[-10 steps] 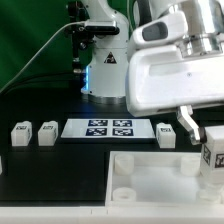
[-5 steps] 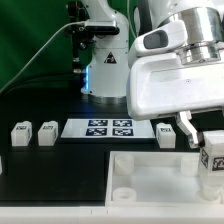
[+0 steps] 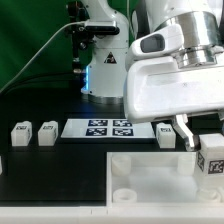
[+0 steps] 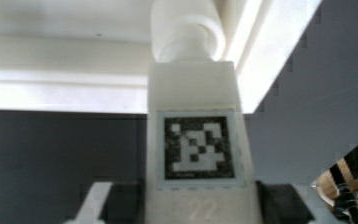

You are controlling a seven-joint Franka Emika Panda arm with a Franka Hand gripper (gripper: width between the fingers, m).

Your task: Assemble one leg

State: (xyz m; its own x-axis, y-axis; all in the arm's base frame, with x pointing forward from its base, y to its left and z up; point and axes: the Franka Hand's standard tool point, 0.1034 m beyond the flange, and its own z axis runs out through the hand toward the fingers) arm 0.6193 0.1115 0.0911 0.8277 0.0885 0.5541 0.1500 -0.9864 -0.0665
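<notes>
My gripper (image 3: 203, 150) is at the exterior view's right, shut on a white leg (image 3: 211, 165) with a marker tag on its face. The leg hangs over the right side of the big white tray-like part (image 3: 135, 170), at its near right corner. In the wrist view the held leg (image 4: 201, 130) stands between my two dark fingers (image 4: 126, 200), its rounded tip pointing at the white tray part (image 4: 87, 55). Three more legs lie on the black table: two at the left (image 3: 21, 133) (image 3: 47, 133) and one right of the marker board (image 3: 167, 133).
The marker board (image 3: 108, 128) lies flat at mid table behind the tray. The arm's base (image 3: 100, 60) stands behind it, with a cable trailing to the left. A green backdrop closes the rear.
The gripper with the held leg has moved slightly down and toward the exterior view's left. The other legs and the tray have not moved.
</notes>
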